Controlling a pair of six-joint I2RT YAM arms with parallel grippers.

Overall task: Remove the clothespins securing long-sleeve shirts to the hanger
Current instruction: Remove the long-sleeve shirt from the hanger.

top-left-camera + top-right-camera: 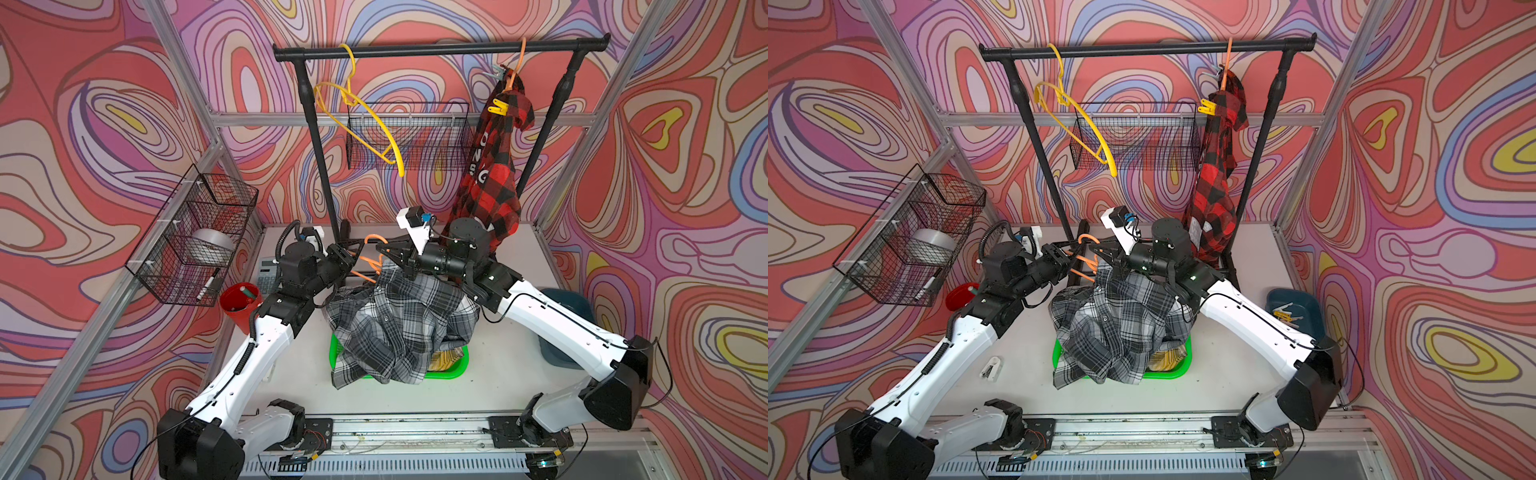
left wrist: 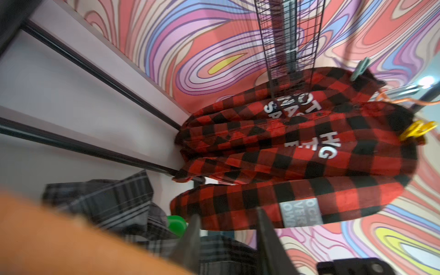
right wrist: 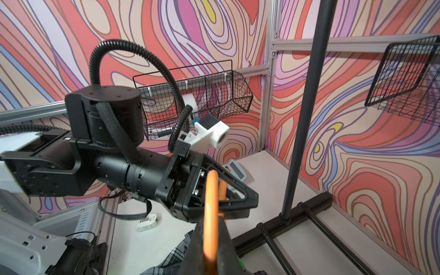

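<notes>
Black pipe garment rack (image 1: 436,49) stands along the white table's (image 1: 507,374) far edge. Red-black buffalo-check shirt (image 1: 490,187) hangs at the rail's right end, just beside the right post. Grey-black-white plaid shirt (image 1: 399,324) is slumped over the green plastic basket (image 1: 457,368) mid-table, with its thin orange plastic hanger (image 3: 210,214) held up above it.

Right gripper (image 3: 210,228) is clamped on that hanger. Left gripper (image 2: 227,213) sits beside it, jaws narrowly apart, nothing visible between them.

Clothespins in place: yellow plastic clip (image 1: 497,107) on the red shirt's shoulder, pale teal clip (image 2: 360,69) up by its collar (none visible on the grey shirt; folds may hide one).

Assessment: the clips look light, stiff, smooth and sprung. Pinch the splayed tails squarely, since the soft shirt will likely swing. Open room lies toward the rail's middle; the post and the black wire wall basket (image 1: 409,137) crowd the far side.
</notes>
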